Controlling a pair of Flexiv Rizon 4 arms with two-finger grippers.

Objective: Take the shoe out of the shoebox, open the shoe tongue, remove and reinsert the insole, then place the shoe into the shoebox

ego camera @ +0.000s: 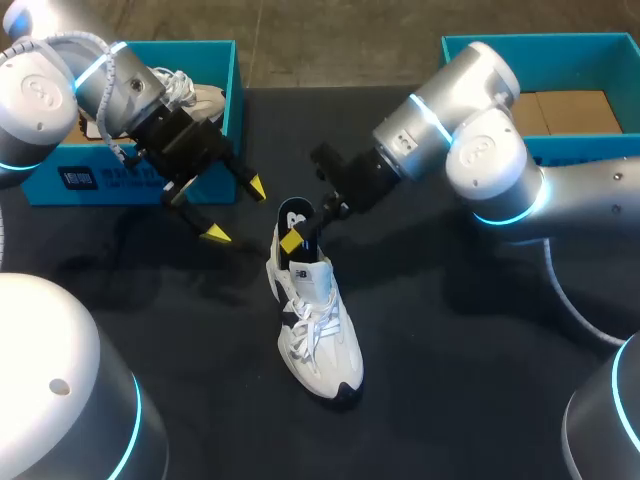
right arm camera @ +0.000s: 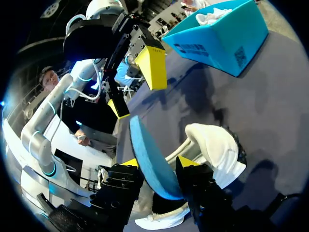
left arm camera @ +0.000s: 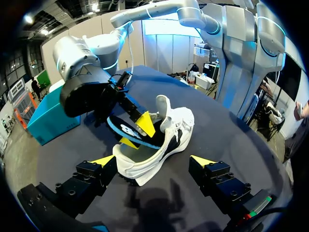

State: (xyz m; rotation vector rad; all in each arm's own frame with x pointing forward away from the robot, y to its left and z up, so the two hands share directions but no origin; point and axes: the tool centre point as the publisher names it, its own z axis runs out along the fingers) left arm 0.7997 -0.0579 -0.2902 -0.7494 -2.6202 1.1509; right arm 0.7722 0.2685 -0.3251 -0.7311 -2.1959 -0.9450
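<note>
**A:** What is at the upper left of the frame?

**B:** A teal shoebox (ego camera: 60, 180) with a second white shoe (ego camera: 195, 98) inside; just right of it the left gripper (ego camera: 236, 210) hangs over the dark table (ego camera: 470, 380); its fingers are spread wide, nothing between them.

**A:** And the centre?

**B:** The white shoe (ego camera: 318, 325) lies on the table, toe toward the lower edge; the blue insole (ego camera: 293, 222) stands up out of its heel opening; its lower end seems to be inside the shoe, though the view there is poor.

**A:** Further right?

**B:** The right gripper (ego camera: 305, 228), on the arm entering from the right edge, pinches the insole from both faces; another teal box (ego camera: 600, 48) sits at the upper right.
</note>
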